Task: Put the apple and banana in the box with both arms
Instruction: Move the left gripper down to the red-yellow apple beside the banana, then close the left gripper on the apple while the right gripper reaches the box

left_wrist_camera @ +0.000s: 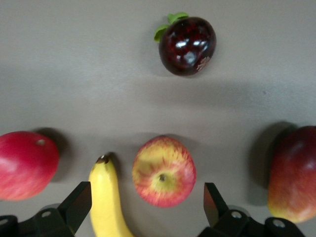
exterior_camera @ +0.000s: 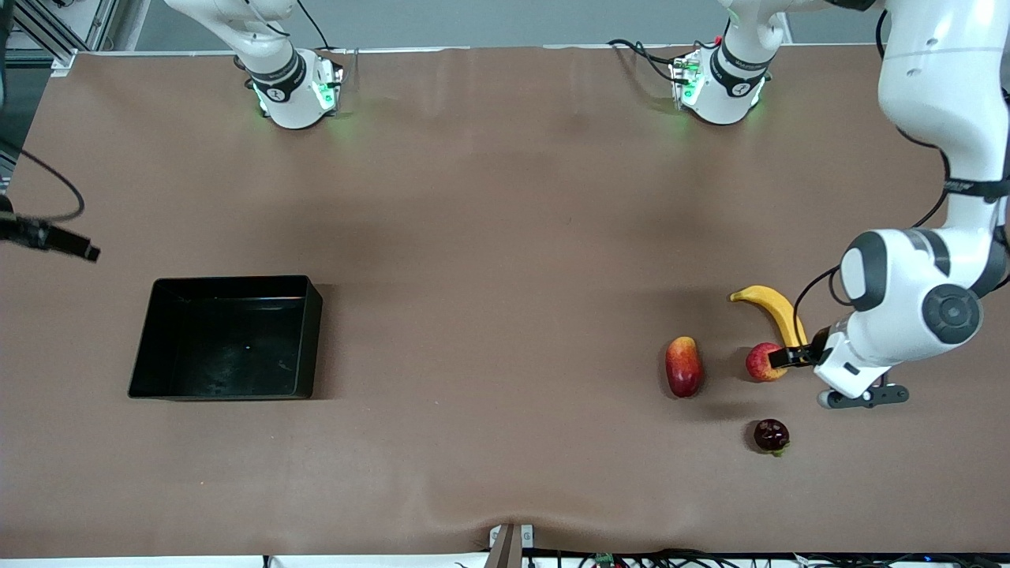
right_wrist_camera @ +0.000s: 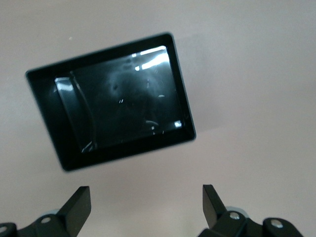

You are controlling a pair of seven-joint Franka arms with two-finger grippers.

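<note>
The apple (exterior_camera: 762, 361) lies toward the left arm's end of the table, close beside the end of the banana (exterior_camera: 772, 309). My left gripper (exterior_camera: 791, 356) is open and low over them. In the left wrist view the apple (left_wrist_camera: 164, 171) and the banana's tip (left_wrist_camera: 105, 195) lie between the spread fingers of my left gripper (left_wrist_camera: 146, 205), which hold nothing. The black box (exterior_camera: 227, 339) stands empty toward the right arm's end. My right gripper (right_wrist_camera: 146, 197) is open and empty, up over the table beside the box (right_wrist_camera: 113, 98). The front view shows only a black part of the right gripper at its edge.
An elongated red-yellow fruit (exterior_camera: 683, 366) lies beside the apple, toward the box. A dark red round fruit with a green crown (exterior_camera: 771, 435) lies nearer the front camera. Another red fruit (left_wrist_camera: 24, 165) lies beside the banana, hidden under the left arm in the front view.
</note>
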